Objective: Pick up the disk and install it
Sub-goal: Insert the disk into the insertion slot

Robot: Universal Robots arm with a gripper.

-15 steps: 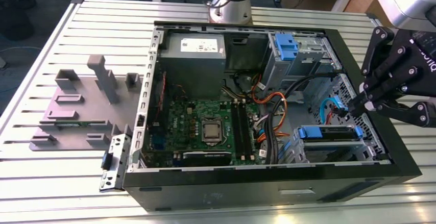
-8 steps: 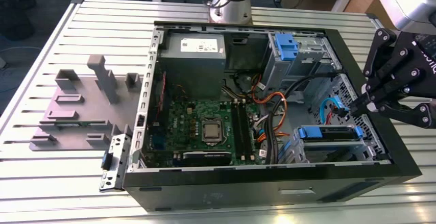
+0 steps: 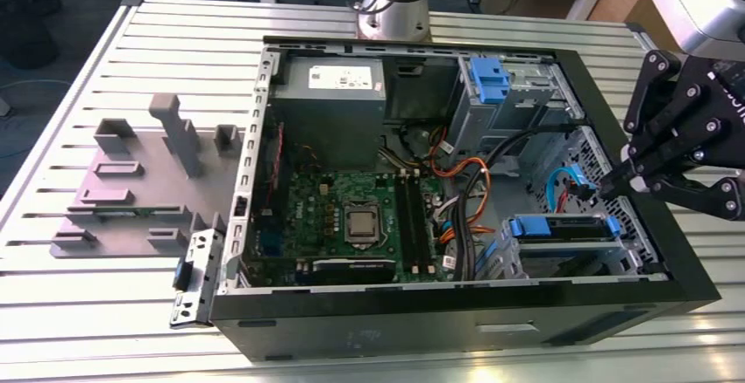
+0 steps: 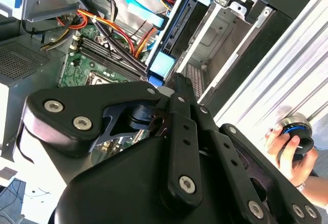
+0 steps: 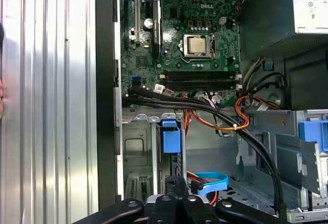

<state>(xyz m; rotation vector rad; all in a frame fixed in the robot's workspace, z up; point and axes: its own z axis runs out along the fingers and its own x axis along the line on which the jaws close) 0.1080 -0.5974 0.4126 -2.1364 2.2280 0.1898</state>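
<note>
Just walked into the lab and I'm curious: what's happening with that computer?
A robot arm's gripper hovers over the open computer case, above its drive bay at the exterior view's right, jaws together with nothing in them. The disk, with its blue rails, appears to sit in that bay already. A grey stand lies beside the case.

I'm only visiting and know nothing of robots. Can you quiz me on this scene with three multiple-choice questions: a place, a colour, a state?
1. In the exterior view, the grey stand lies where, relative to the computer case?
A. left
B. right
C. inside it
2. The drive-bay tabs are:
A. red
B. blue
C. green
3. The case is:
A. closed
B. open
C. upside down

Answers:
1. A: the stand sits outside the case's left wall.
2. B: the plastic is blue.
3. B: the motherboard lies exposed.
</note>
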